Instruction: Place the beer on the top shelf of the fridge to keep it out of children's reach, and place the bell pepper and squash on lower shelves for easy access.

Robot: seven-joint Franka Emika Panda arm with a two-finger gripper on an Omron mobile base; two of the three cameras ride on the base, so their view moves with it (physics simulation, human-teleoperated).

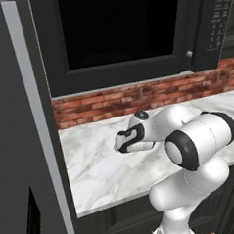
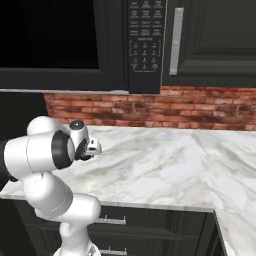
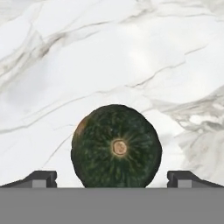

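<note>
1. Looking down along the hand, you had the squash (image 3: 116, 146) sitting on the white marble counter (image 3: 131, 52), stem scar turned up toward the camera.
2. The gripper (image 3: 112, 178) stood fully spread, one of its fingers (image 3: 40, 178) low on each side of the squash, holding nothing. The dark green ball lay between them, centred, with a clear gap to each tip.
3. The squash read as nearly round from above, so no long axis dictated wrist angle; the finger line already ran across its width.
4. In the left base view the hand (image 1: 132, 137) hung over the counter (image 1: 100, 174) in front of the brick backsplash (image 1: 113, 102), below the black microwave (image 1: 119, 35). The fridge (image 1: 20, 144) stood at the counter's left end, its grey side panel toward you.
5. Judgement: the coming move called for a straight drop along the hand's own axis, then a squeeze. How far above the squash the tips sat, you could not tell from these views.
</note>
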